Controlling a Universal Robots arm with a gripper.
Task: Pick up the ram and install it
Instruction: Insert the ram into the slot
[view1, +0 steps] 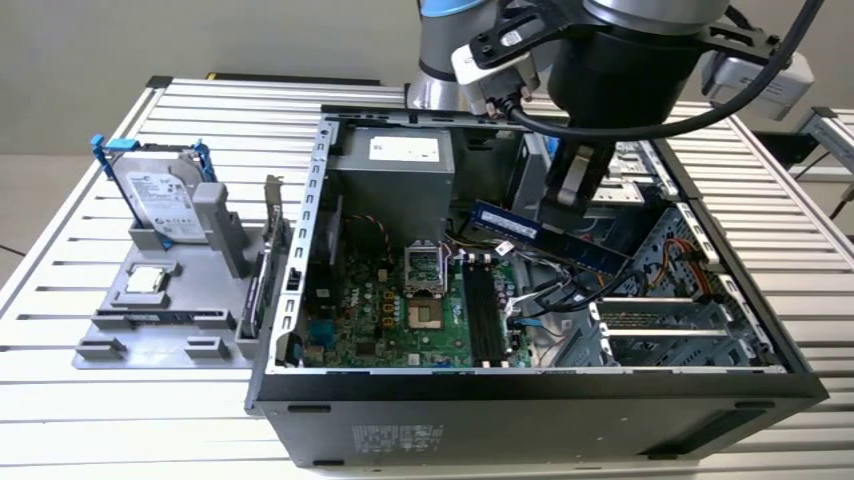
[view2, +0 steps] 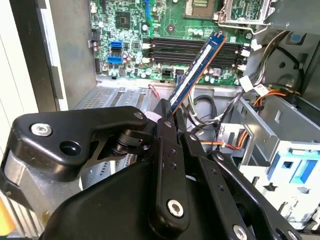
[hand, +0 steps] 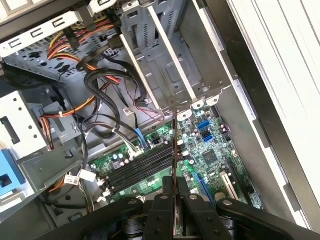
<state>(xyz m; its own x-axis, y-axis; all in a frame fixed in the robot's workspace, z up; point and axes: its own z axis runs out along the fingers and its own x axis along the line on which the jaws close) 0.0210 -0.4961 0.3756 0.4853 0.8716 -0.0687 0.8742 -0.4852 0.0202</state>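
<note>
Currently the claw (view1: 574, 190) is closed on the ram (view1: 541, 232), pinching the stick near the middle between its black fingers (view2: 165, 131); in the second wrist view the bluish board (view2: 196, 70) juts out from the claw (view2: 167, 117) with one end towards the motherboard. In the first wrist view the ram (hand: 174, 150) shows edge-on as a thin line running out of the closed claw (hand: 175, 187). In the exterior view the ram hangs in the air inside the open computer case (view1: 534, 400), tilted, its lower end towards the exterior view's right. It is above the tangle of cables (view1: 561, 290) and just right of the black memory slots (view1: 483, 315), clear of them and not seated. The slots (view2: 190, 47) lie side by side on the green motherboard (view1: 387, 310), seen in both wrist views (hand: 142, 165). The processor socket (view1: 424, 265) lies just left of the slots, and a grey power supply box (view1: 394, 165) sits at the far side of the case. The case lies on its side on a slatted metal tabletop (view1: 54, 420). At the exterior view's left, well apart from the claw, a grey fixture (view1: 107, 350) holds a silver hard drive (view1: 160, 195) with blue brackets, upright, and nearer, a small square processor chip (view1: 147, 282) lying flat.
</note>
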